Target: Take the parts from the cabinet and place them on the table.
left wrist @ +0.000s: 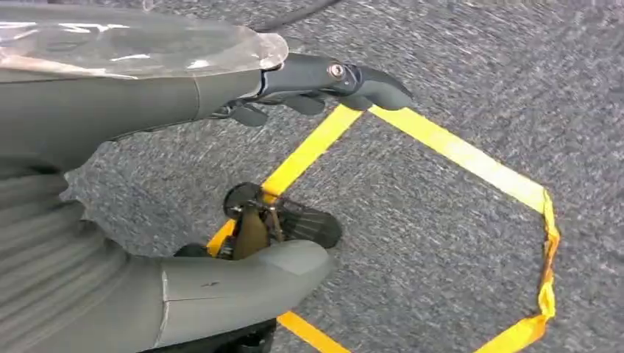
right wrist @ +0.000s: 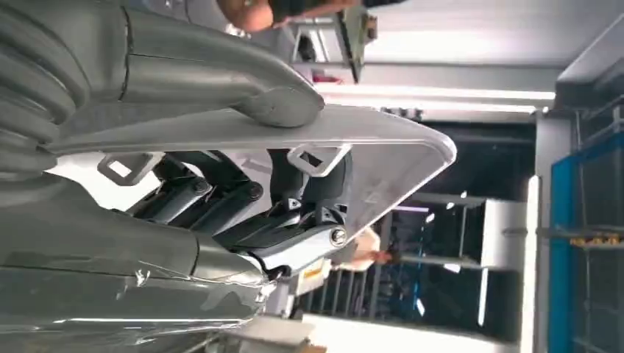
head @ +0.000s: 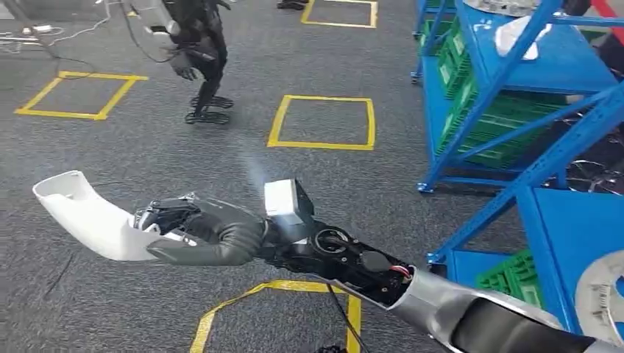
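A white curved plastic part is held in my right hand, out over the grey carpet to the left of the blue cabinet rack. My right arm reaches across from the lower right. In the right wrist view the thumb presses on the outer face of the white part, and the dark fingers curl under it beside its small tabs. My left hand hangs above the floor, thumb and fingers apart and holding nothing.
The blue rack holds green crates, a white bag on a shelf and a round grey metal part. Yellow tape squares mark the carpet. Another dark humanoid robot stands at the back left.
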